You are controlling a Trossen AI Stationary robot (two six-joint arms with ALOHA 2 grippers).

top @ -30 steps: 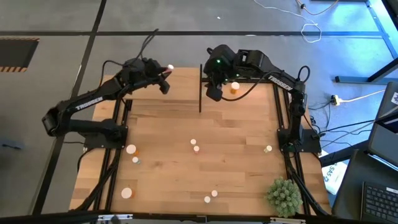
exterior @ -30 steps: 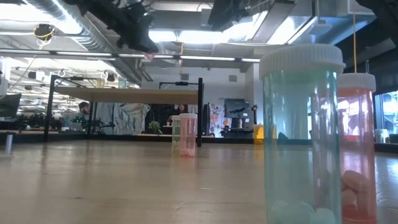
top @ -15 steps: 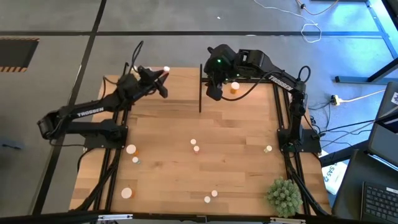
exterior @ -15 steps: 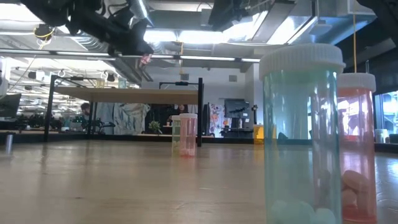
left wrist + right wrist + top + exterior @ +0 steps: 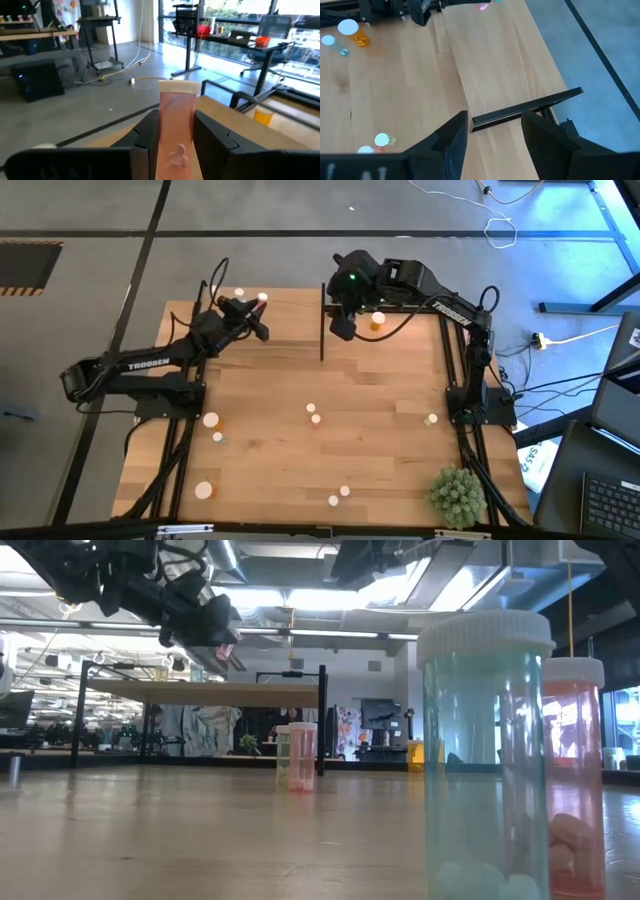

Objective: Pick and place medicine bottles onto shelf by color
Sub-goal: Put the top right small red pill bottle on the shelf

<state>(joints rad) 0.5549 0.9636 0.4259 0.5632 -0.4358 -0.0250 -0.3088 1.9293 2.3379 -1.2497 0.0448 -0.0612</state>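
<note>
One pink medicine bottle (image 5: 176, 127) sits clamped in the left gripper (image 5: 258, 315).
It hangs above the shelf (image 5: 290, 330), near its middle; the right gripper (image 5: 342, 328), fingers apart and empty, hovers beside an orange bottle (image 5: 377, 321).

"TROSSEN" in white capitals on the left arm (image 5: 150, 364) forearm link, high view, at about 9 o'clock from table (image 5: 330, 450) centre. Right arm (image 5: 450, 308) at about 1 o'clock carries similar white lettering, too small to read. Bottle labels, low view and both wrist views: no legible text.
</note>
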